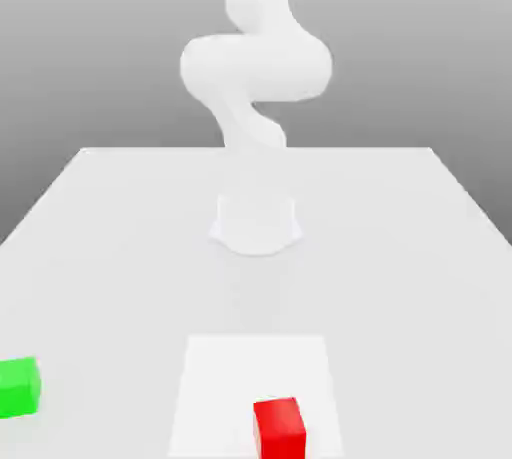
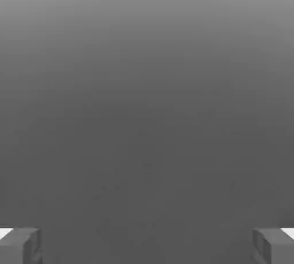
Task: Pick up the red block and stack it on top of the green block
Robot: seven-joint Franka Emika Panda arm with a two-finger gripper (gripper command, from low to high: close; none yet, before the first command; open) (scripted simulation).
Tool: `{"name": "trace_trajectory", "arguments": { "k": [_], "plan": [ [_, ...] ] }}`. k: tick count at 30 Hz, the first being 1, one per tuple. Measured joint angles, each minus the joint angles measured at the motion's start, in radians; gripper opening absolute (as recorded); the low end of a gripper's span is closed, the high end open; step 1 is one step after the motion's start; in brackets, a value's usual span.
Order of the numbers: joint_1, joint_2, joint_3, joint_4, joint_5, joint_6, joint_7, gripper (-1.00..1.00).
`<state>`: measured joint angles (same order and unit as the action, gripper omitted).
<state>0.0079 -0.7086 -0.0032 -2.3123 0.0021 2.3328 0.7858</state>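
Red block on the table near the exterior view's bottom edge, green block well apart toward its left; in the hand view, gripper fingers spread wide, nothing between.

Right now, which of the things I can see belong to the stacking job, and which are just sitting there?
Part of the job:
- red block
- green block
- claw, fingers spread wide apart, nothing between them

Just there:
- white table
- paler square patch under the red block
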Motion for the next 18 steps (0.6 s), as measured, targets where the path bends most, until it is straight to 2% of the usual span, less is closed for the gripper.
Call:
{"name": "trace_trajectory", "arguments": {
  "k": [18],
  "plan": [
    [0.044, 0.659, -0.007, -0.089, 0.014, 0.237, -0.101, 0.00]
  ]
}}
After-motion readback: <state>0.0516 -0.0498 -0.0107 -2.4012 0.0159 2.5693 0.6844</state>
